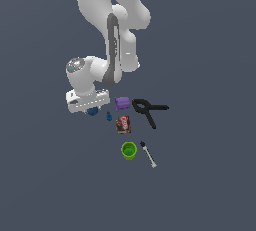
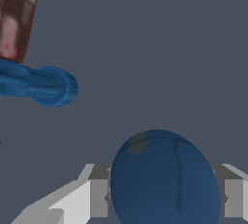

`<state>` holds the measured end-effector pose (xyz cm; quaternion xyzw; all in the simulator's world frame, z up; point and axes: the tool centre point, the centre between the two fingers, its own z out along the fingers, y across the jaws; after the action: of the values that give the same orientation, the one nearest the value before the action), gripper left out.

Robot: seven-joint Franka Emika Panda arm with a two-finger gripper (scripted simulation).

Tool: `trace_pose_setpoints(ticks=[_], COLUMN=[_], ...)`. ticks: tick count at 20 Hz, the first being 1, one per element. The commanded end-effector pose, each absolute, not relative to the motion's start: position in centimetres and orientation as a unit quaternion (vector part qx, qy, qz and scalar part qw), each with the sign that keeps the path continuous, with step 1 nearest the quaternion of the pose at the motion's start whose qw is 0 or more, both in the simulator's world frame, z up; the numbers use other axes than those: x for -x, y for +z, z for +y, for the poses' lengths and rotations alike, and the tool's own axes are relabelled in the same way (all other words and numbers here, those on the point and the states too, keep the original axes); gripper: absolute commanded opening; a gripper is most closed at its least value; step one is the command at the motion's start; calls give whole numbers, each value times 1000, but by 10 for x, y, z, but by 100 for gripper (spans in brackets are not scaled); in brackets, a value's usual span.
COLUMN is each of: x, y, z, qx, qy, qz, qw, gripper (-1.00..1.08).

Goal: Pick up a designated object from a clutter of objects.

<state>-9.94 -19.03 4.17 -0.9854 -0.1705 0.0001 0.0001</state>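
Observation:
The dark blue ball [image 1: 93,111] peeks out under my white hand at the exterior view's left of the clutter. In the wrist view the ball [image 2: 164,179] fills the space between my two fingers, and both pads touch its sides. My gripper [image 1: 91,110] [image 2: 164,200] is shut on the ball. The frames do not show whether the ball rests on the floor or is just off it.
A tiny blue pear-shaped piece [image 1: 109,117] [image 2: 43,86] lies close beside the ball. Further toward the exterior view's right are a reddish-brown box [image 1: 123,124] [image 2: 14,19], a purple cylinder [image 1: 122,103], a black clamp [image 1: 149,110], a green cup [image 1: 129,150] and a marker-like stick [image 1: 148,155].

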Motion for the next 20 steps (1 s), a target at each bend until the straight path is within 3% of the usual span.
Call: trace_pose_setpoints(ticks=[1, 9, 20], x=[99, 98, 95], y=[51, 101, 204], z=[-191, -197, -208], qx=[985, 985, 985], qy=[-1, 0, 0], qz=[-171, -170, -170], qw=[0, 0, -1], gripper=[-100, -100, -100])
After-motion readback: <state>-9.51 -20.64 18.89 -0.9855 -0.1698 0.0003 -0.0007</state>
